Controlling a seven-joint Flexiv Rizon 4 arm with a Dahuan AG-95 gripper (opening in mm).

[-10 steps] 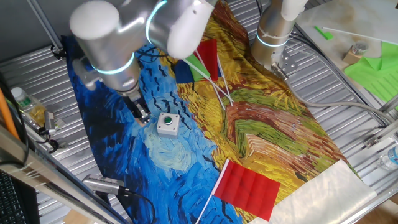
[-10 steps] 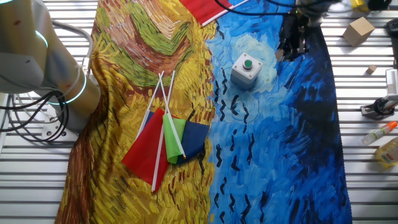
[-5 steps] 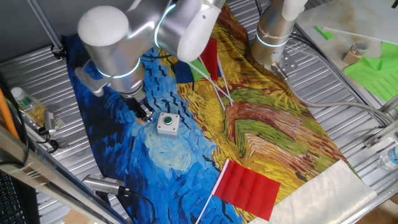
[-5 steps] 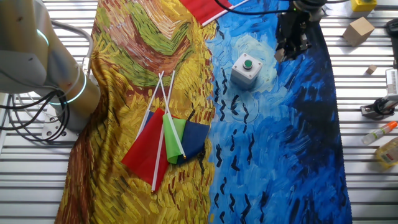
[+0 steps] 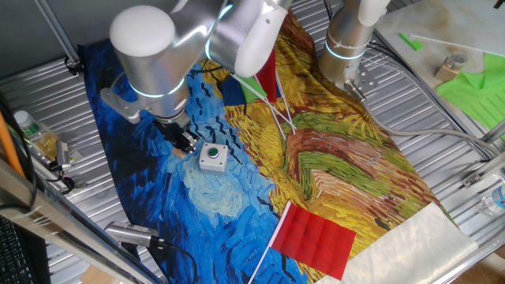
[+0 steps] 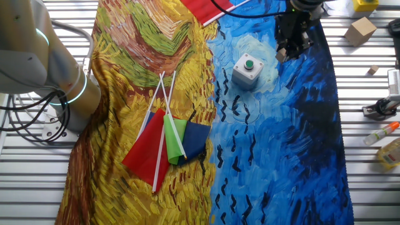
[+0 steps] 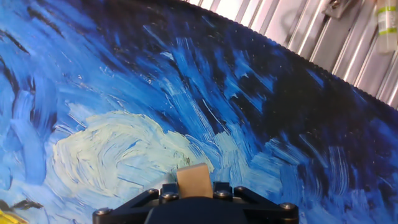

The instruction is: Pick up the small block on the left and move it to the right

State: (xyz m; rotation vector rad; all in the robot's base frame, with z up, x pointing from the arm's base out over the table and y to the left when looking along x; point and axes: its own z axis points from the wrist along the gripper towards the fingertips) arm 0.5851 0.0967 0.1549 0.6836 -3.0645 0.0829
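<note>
The small block [image 7: 193,180] is a tan wooden cube that sits between my jaws at the bottom of the hand view. My gripper [image 5: 183,147] is shut on it, over the blue part of the painted cloth, just left of the white button box [image 5: 212,157]. In the other fixed view my gripper [image 6: 287,49] stands right of the button box [image 6: 247,69], and the block [image 6: 279,56] shows as a tan spot at the fingertips. Whether the block touches the cloth is not clear.
Flags lie bundled [image 6: 169,140] mid-cloth, and a red flag [image 5: 314,237] lies at the near end. A second arm's base [image 5: 347,47] stands at the cloth's far edge. A larger wooden cube [image 6: 361,30], bottles and tools lie on the metal slats beside the cloth.
The arm's elbow and wrist have swung to the right and slightly up in one fixed view. The fingertips and the block have shifted only a little.
</note>
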